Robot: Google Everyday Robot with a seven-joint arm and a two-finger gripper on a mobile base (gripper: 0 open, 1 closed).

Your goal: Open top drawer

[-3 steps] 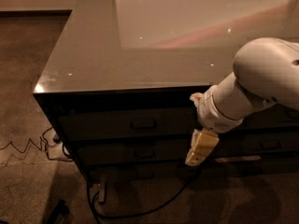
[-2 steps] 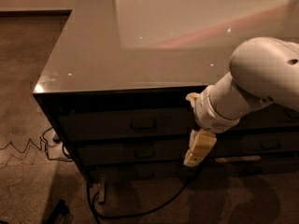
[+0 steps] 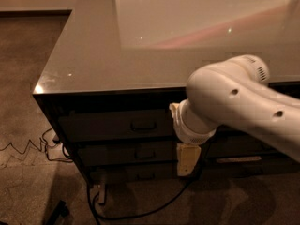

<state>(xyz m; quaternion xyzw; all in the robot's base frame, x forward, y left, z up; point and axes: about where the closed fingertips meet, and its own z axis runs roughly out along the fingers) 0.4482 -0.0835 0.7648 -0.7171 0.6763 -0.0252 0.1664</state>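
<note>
Now the gripper (image 3: 188, 159) hangs low, right of the handle (image 3: 144, 124) on the top drawer (image 3: 105, 125). Drawer's closed. Whether the gripper is spread or pinched, can't tell.

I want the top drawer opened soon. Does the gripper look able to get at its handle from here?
Probably yes. The gripper hangs in front of the cabinet, below and right of the handle of the top drawer, with nothing between them; it points down, so it must rise and turn.
</note>
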